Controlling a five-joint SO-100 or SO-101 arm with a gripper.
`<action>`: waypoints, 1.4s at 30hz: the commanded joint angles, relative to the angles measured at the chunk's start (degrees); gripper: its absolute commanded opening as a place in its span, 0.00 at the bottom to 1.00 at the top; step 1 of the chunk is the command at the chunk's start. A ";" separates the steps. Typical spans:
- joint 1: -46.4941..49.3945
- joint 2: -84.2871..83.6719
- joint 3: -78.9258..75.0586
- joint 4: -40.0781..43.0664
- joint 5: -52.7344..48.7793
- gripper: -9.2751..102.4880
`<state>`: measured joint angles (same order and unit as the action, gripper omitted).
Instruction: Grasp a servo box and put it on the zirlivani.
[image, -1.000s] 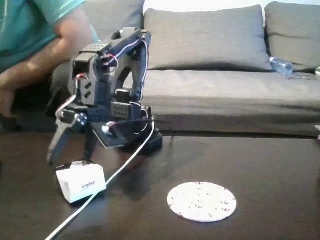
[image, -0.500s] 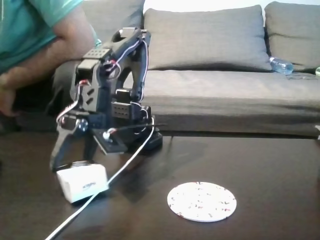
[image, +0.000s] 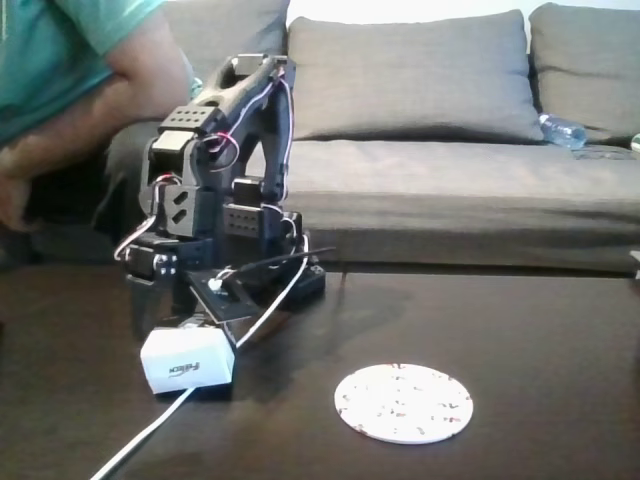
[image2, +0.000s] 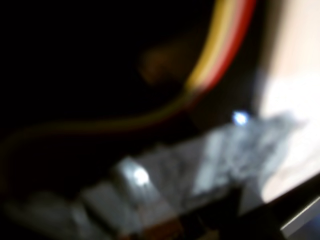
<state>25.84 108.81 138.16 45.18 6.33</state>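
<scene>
Fixed view: the claw (image: 172, 318) comes down onto the servo box (image: 188, 360), left of the zirlivani (image: 403, 402); its grip cannot be told. Wrist view: blurred red-yellow wires (image2: 220, 55).

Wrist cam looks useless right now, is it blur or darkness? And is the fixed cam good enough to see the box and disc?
Wrist view: both, heavily out of focus and mostly black, only a smeared yellow-red wire is readable. Fixed view: soft but usable, dim dark table, box and disc stand out bright; the fingers above the box are lost in shadow.
</scene>
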 joint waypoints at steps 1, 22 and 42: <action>-0.62 0.26 -1.85 -0.44 0.00 0.24; -9.49 25.31 -0.26 18.19 -23.91 0.48; -12.22 14.85 2.37 13.45 -24.17 0.52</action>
<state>13.36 126.74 144.05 59.68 -18.28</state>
